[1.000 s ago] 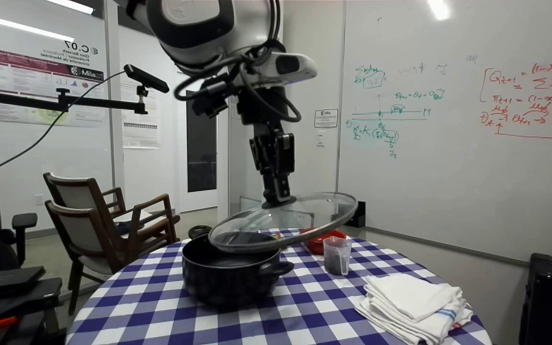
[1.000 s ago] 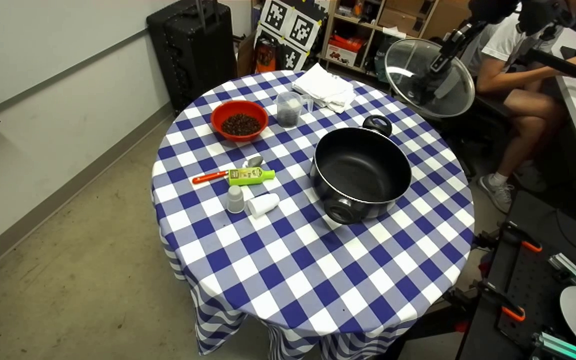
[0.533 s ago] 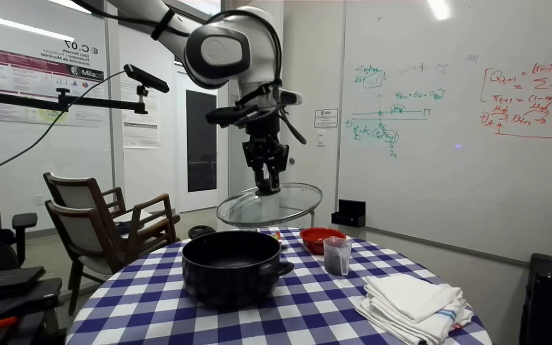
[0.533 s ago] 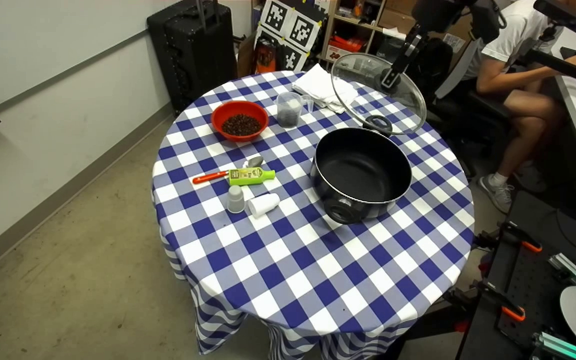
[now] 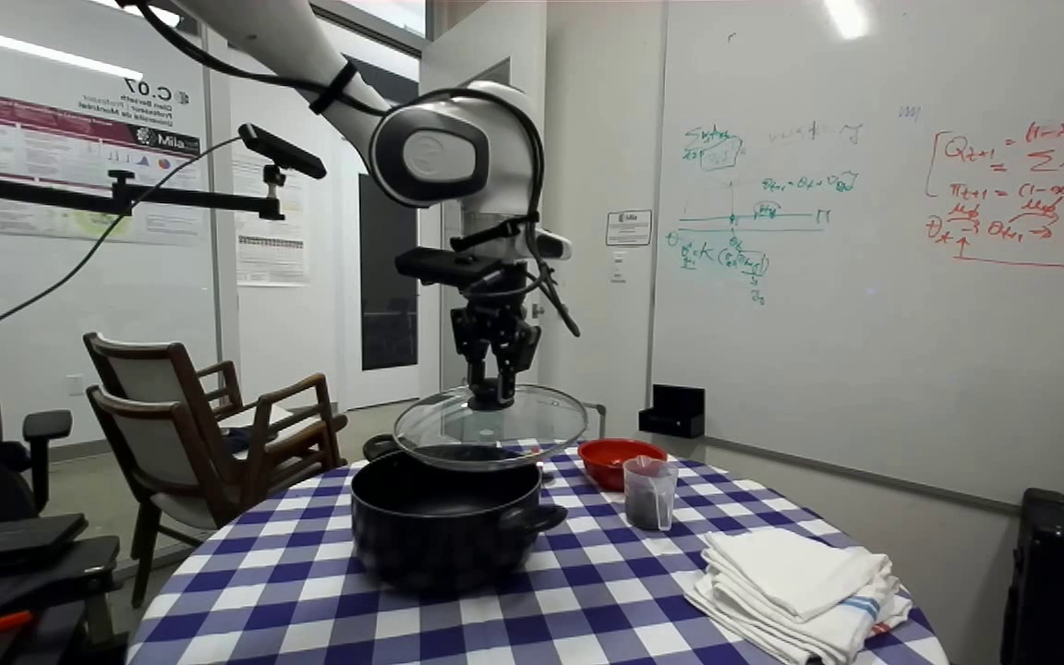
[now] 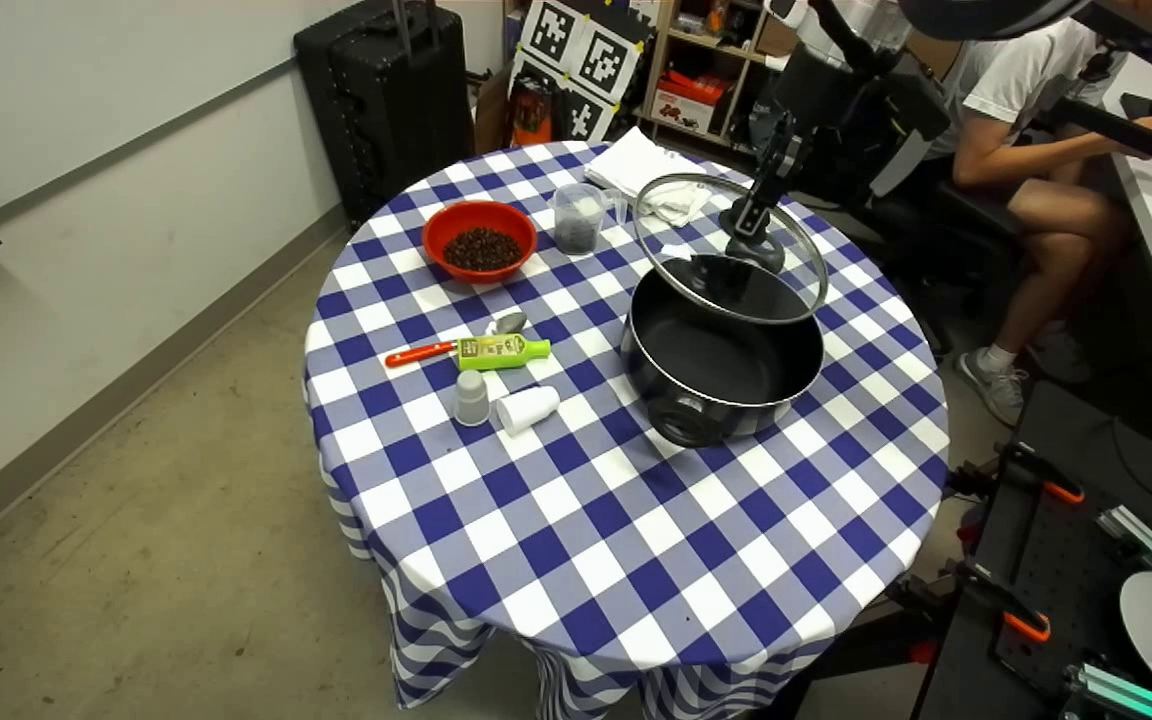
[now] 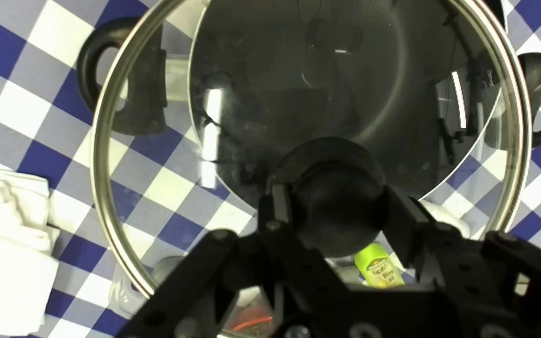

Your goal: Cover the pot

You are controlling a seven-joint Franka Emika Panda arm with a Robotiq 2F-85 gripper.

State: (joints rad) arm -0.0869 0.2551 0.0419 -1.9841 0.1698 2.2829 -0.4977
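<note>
A glass lid [image 5: 532, 429] hangs over the black pot [image 5: 444, 540], a little off-centre.
From where I stand, the gripper [image 5: 492, 386] pinches the lid's dark knob [image 7: 338, 211] between its fingers (a snug hold, going by the wrist view). The pot stands upright on the checked tablecloth [image 6: 636, 550], part of its mouth showing past the lid; near it, a clear measuring cup [image 6: 576, 230] stands between the red bowl [image 6: 481, 214] and the folded white towels [image 6: 636, 165].
</note>
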